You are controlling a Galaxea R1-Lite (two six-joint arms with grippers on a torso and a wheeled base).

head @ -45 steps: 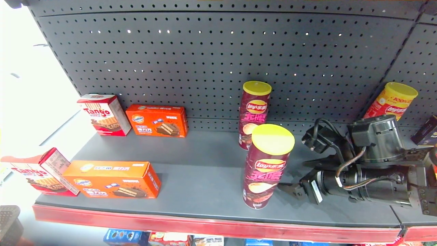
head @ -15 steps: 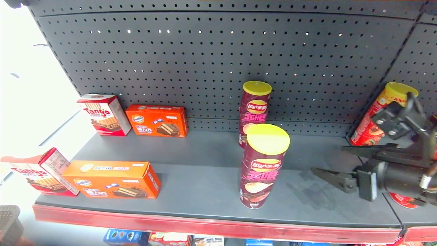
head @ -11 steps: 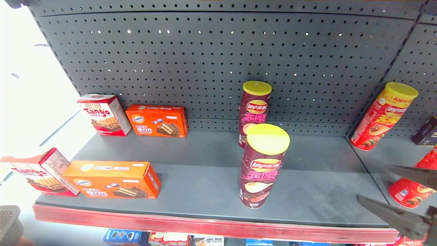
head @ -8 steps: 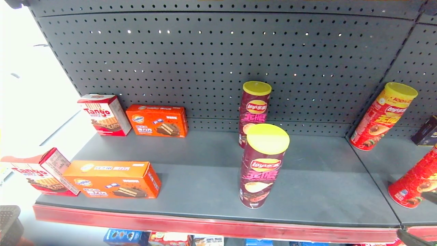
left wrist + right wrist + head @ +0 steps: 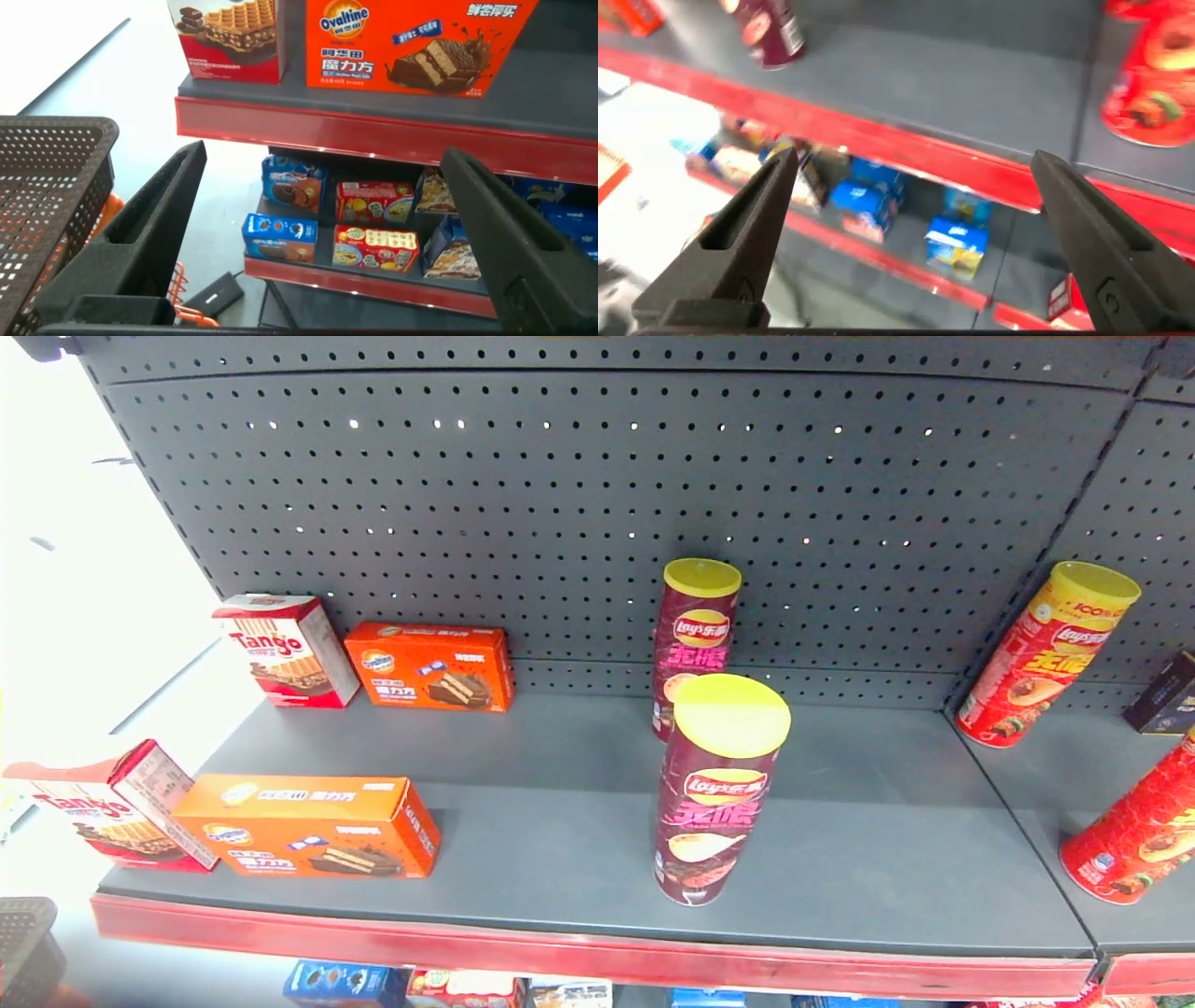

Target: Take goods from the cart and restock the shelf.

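Two maroon chip cans with yellow lids stand upright on the grey shelf (image 5: 523,821), one near the front (image 5: 717,793) and one behind it by the pegboard (image 5: 695,635). My right gripper (image 5: 913,159) hangs open and empty above and in front of the red shelf edge (image 5: 878,140), with the front maroon can (image 5: 766,33) far off. My left gripper (image 5: 324,154) is open and empty too, low in front of the shelf, beside the black cart basket (image 5: 47,196).
Wafer boxes (image 5: 285,649) and orange biscuit boxes (image 5: 308,826) fill the shelf's left side. Red chip cans (image 5: 1050,649) stand on the neighbouring bay at right. Small packs (image 5: 374,238) line the lower shelf. Bare shelf lies right of the maroon cans.
My right arm has drawn back from beside the front maroon can, moving right until it left the head view. The can stands alone; nothing else moved.
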